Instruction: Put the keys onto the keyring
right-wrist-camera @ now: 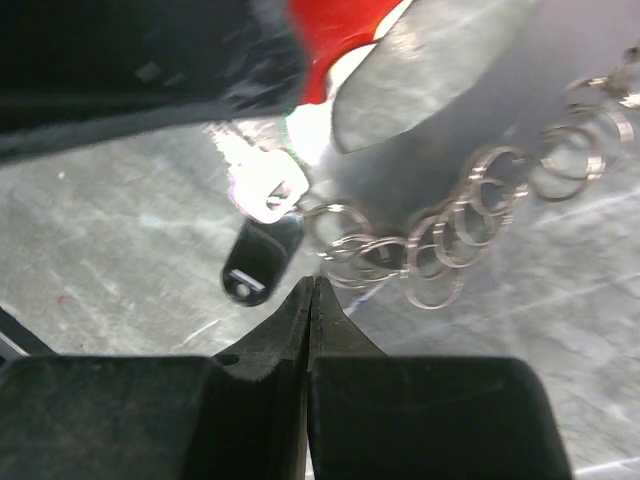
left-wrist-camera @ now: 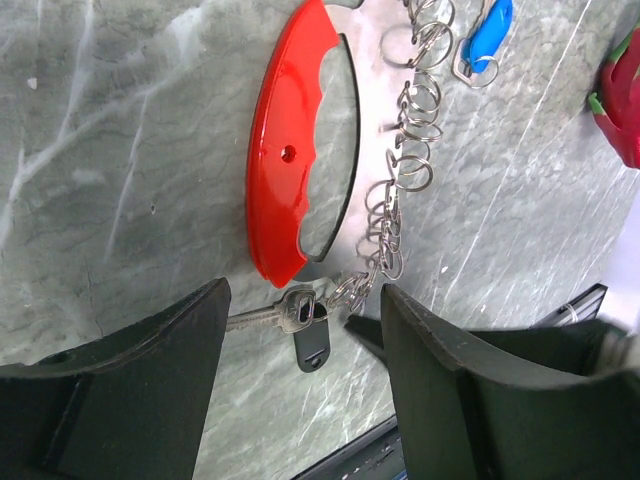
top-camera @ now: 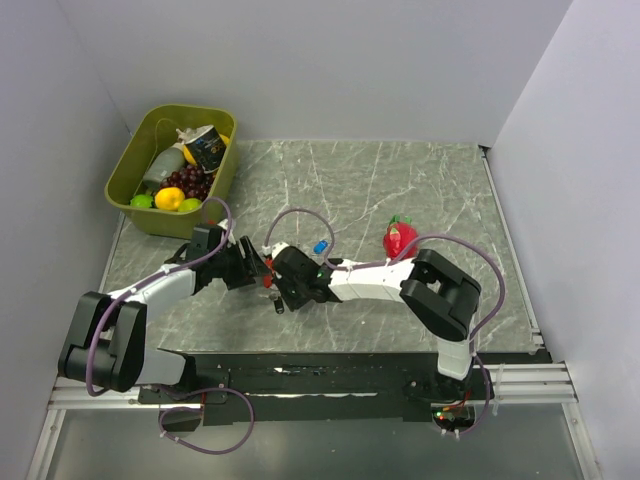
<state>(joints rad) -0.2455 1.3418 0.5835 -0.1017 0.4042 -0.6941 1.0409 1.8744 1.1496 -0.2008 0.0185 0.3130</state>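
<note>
Surface: grey-veined marble tabletop (top-camera: 400, 180), white walls. Keyring (left-wrist-camera: 290, 150): red curved clip w/ cut-out, lying flat mid-table between both grippers. Silvery ring chain (left-wrist-camera: 410, 130) runs alongside. Blue-headed key (left-wrist-camera: 490, 30) near chain's far end, cut off by frame edge. Silver key (left-wrist-camera: 265, 318) and black tag (left-wrist-camera: 312, 345) at clip's near tip. Left gripper (left-wrist-camera: 302, 330): fingers spread, holding nothing. Right gripper (right-wrist-camera: 312, 290): fingers pressed together, just beside chain; contact unclear, view blurred. Top view: clip mostly hidden by arms.
</note>
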